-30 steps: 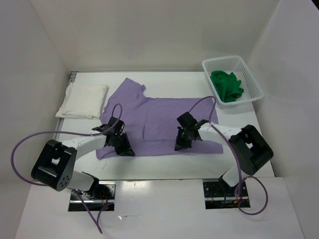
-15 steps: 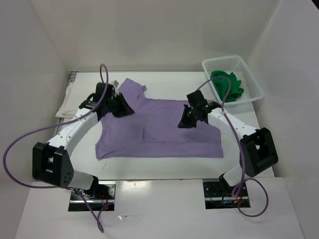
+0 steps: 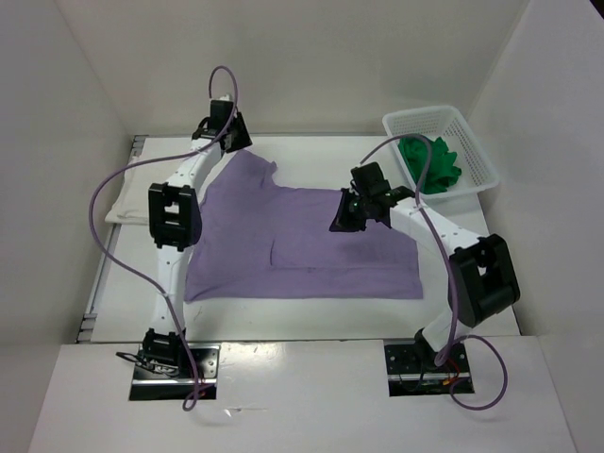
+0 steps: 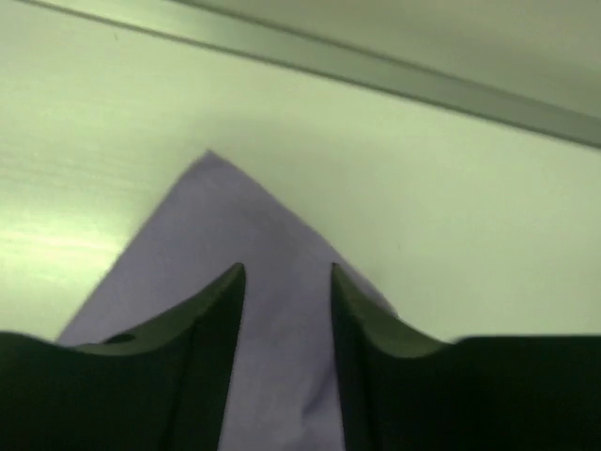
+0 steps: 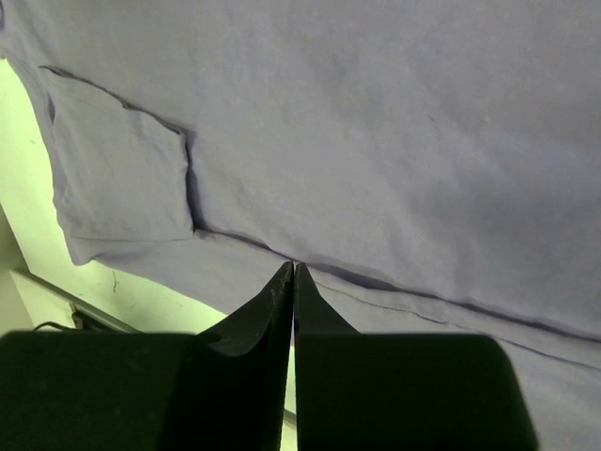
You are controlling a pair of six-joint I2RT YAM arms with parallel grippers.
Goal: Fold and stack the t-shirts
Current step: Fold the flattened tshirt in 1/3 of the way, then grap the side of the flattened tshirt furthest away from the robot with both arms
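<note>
Table (image 3: pixel 302 316): lavender shirt (image 3: pixel 302 245) flat. We see left end effector (image 4: pixel 287 272) open over its far corner, right end effector (image 5: pixel 293 266) closed.

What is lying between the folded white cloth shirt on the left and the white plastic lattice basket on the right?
The lavender purple cloth t-shirt, spread flat, with the right pincer over it. The top external view shows this.

Plain colours, one lattice
Lavender t-shirt (image 3: pixel 302 241), cream-white t-shirt (image 3: pixel 127 209) and bright green t-shirt (image 3: pixel 432 165) are shown unpatterned; the basket (image 3: pixel 478 149) is white lattice.
</note>
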